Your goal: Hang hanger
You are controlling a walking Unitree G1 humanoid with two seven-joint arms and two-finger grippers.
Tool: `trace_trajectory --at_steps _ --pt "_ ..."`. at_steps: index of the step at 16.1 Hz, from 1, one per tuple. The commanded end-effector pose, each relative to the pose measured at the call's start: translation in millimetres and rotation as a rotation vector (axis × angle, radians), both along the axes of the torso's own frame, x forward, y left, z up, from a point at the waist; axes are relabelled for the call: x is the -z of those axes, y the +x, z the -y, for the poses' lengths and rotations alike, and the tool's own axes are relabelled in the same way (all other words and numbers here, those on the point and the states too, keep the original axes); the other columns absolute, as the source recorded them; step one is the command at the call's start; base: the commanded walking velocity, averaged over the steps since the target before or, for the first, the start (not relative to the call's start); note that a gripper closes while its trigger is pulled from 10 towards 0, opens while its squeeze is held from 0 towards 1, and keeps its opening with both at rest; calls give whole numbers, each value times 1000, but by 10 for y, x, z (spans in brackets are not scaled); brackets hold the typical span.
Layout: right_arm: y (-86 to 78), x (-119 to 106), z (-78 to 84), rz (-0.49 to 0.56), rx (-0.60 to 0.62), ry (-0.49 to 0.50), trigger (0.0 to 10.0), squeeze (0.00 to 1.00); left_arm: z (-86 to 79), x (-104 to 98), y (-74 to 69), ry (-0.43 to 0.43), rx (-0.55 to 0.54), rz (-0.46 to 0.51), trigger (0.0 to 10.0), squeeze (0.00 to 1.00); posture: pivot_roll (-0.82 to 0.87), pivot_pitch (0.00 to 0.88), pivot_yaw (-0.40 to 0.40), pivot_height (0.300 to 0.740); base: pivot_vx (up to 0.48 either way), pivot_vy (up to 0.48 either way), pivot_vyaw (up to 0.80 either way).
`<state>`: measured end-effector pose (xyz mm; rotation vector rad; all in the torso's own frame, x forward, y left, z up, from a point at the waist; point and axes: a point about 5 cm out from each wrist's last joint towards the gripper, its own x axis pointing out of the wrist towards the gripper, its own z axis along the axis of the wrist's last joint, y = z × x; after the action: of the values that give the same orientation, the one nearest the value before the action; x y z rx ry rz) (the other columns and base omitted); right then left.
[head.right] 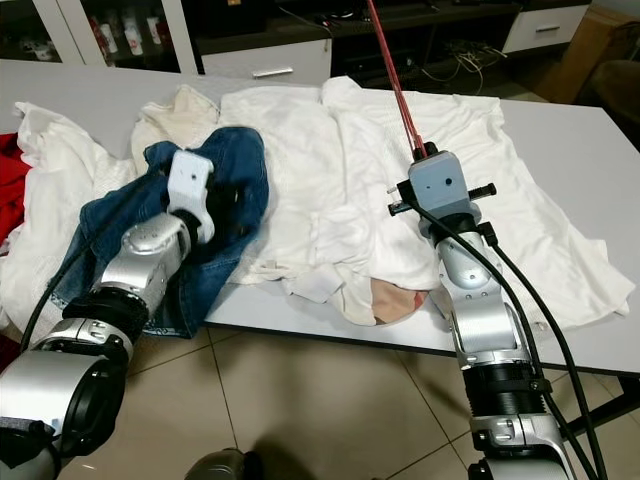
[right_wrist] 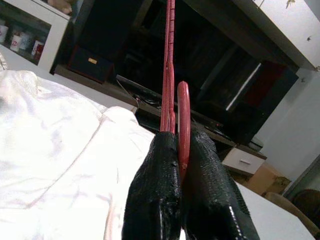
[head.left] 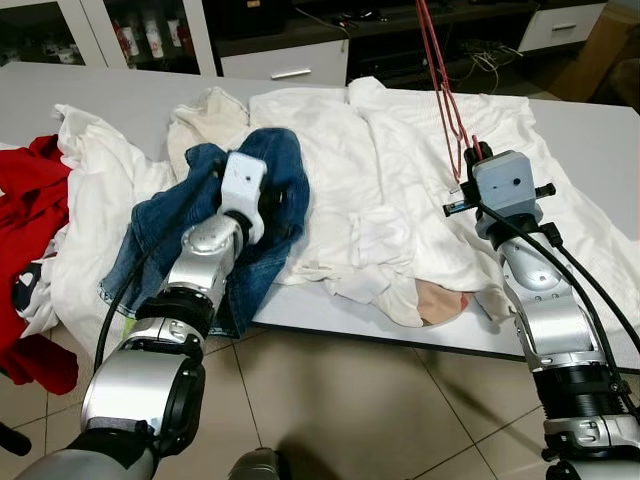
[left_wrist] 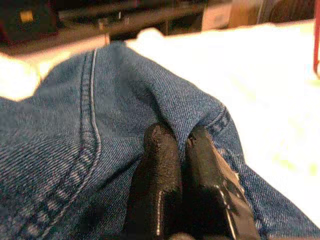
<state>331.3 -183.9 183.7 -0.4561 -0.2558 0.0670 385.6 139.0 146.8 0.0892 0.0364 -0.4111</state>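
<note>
A red wire hanger point(head.left: 441, 80) stands upright above the white clothes, its top running out of the picture. My right gripper point(right_wrist: 181, 142) is shut on the red hanger point(right_wrist: 170, 75) at its lower end, over the white shirt point(head.left: 400, 170) on the grey table point(head.left: 590, 130). My left gripper point(left_wrist: 181, 145) is shut, its black fingertips gripping the blue jeans point(head.left: 255, 190) and holding them up over the table's left half. The left gripper's fingers point(left_wrist: 160, 165) pinch a fold of denim between them.
A red garment point(head.left: 30, 200) hangs off the table's left end beside more white cloth point(head.left: 90, 190). White cabinets with glass doors point(head.left: 150, 30) and a dark media shelf point(head.left: 400, 30) stand behind the table. Tiled floor point(head.left: 350, 400) lies in front.
</note>
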Motion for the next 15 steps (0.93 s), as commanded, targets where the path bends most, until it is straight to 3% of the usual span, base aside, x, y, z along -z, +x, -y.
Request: trace_trajectory --at_steps 1,9,11,13,15 --pt "-22 0 17 -1 12 9 10000 0 22 -94 11 -32 12 50 0 0 102 17 49 740 0 0 0" --pt "-8 -18 22 4 20 13 10000 0 136 -582 153 -110 41 229 0 0 100 19 44 740 0 0 0" --pt "-21 -19 46 6 32 13 10000 0 209 -773 135 -212 103 331 0 0 90 19 46 740 0 0 0" --pt "-31 -14 62 6 41 13 10000 0 230 -775 39 -310 195 402 0 0 90 21 43 740 0 0 0" --pt "-30 -15 74 6 46 12 10000 0 134 -679 -47 -356 228 419 0 0 97 24 39 740 0 0 0"
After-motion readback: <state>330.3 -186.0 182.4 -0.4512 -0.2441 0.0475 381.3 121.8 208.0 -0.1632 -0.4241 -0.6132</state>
